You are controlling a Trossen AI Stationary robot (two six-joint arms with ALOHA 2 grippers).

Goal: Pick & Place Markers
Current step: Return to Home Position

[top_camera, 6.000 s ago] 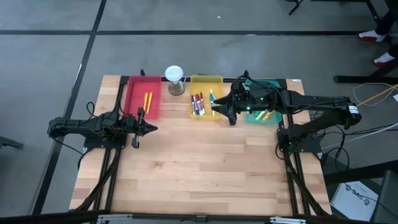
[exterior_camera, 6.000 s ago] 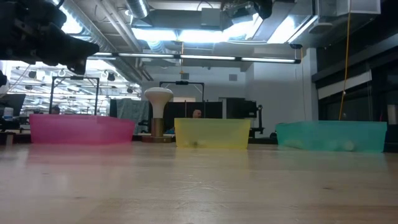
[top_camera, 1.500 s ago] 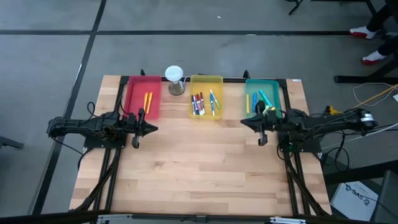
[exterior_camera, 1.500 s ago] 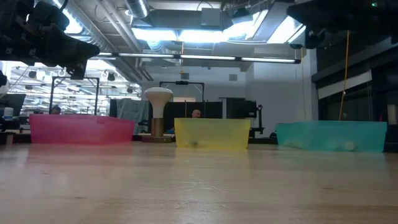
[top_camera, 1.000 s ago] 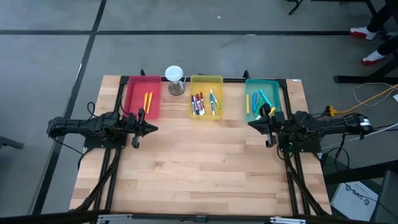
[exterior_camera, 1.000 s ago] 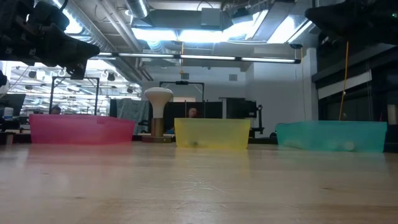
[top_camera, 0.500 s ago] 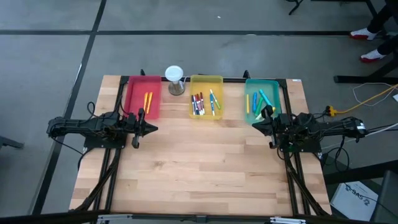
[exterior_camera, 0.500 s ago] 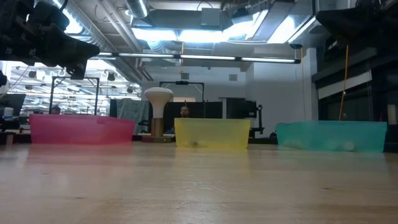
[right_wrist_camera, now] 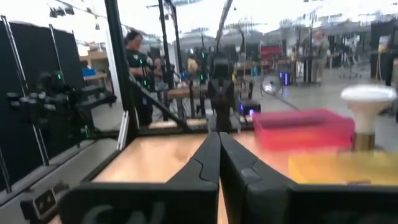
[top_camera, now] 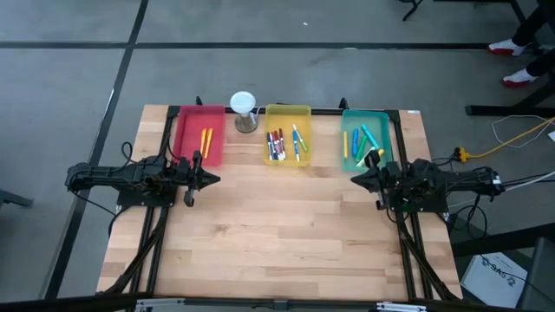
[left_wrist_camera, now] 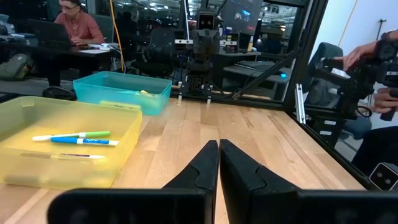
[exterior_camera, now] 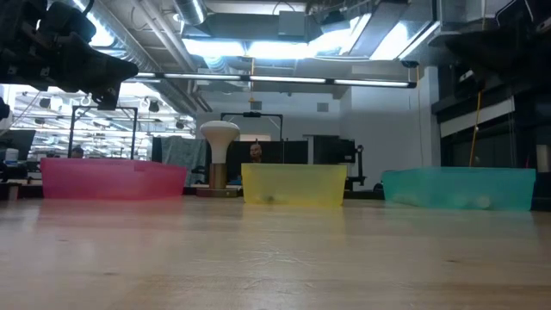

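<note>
Worktop (top_camera: 277, 243): red tray (top_camera: 189, 121), yellow tray (top_camera: 286, 111) and teal tray (top_camera: 381, 121) in a row along the far edge.

Left gripper (top_camera: 205, 179) sits just in front of the red tray, right gripper (top_camera: 362, 178) at the teal tray's near rim. Both pairs of fingers are pressed together, holding nothing.

Markers (top_camera: 279, 144): a cluster in the yellow tray, two in the red, several in the teal.

Risk (judgement): the right gripper is close to the teal rim, so any sag while parking could nudge that tray.

Low view: the tray walls hide the markers. The count in the teal tray is unclear.
</note>
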